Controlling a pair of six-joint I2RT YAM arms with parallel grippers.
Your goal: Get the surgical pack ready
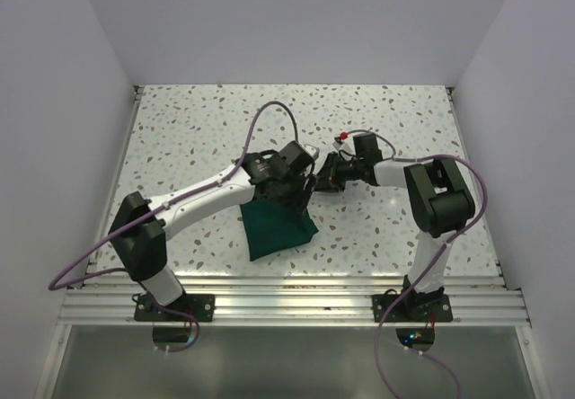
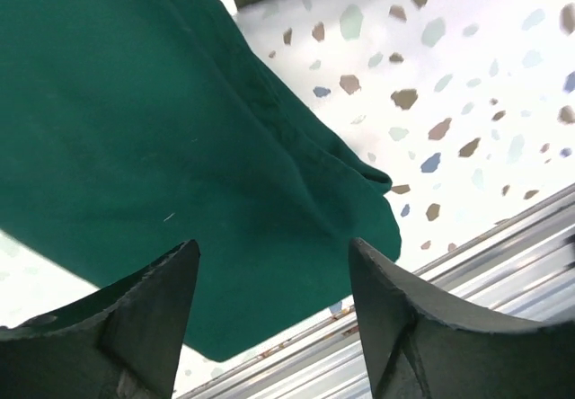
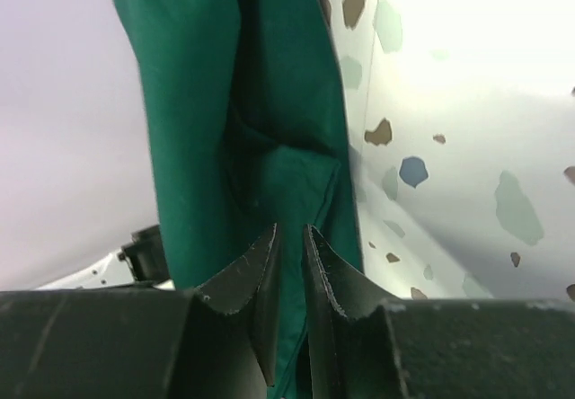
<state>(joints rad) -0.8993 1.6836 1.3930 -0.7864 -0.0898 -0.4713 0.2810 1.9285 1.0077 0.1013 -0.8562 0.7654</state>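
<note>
Over the workspace, from the fixed camera, saw a dark green drape [image 1: 274, 230] folded down to a small bundle and lying on the speckled table [image 1: 180, 129] near its front edge, between the two arm bases and somewhat nearer the left one, just behind the aluminium rail [image 1: 287, 298]. Found the left gripper [image 1: 299, 186] hanging over the bundle's far edge and the right gripper [image 1: 323, 181] reaching in from the right to meet it there, the two heads close together. Could not tell either pincer's state from up there. Through the left wrist camera, looked down on the same drape [image 2: 135, 129] spread beneath the left gripper [image 2: 269, 255], its two dark fingers [image 2: 166, 300] standing wide apart with nothing between them but green fabric showing in the gap below. Made out soft creases along the bundle's folded edge, speckled table [image 2: 467, 102] to the right of it and the rail [image 2: 512, 251] across the lower right corner. Through the right wrist camera, saw the right gripper [image 3: 289, 233] drawn narrow, its fingers [image 3: 252, 273] nearly together in front of a raised fold of the drape [image 3: 207, 102], with green cloth filling the slit between the tips and rising away from them. Noted speckled table [image 3: 449, 147] off to the right of that fold.
</note>
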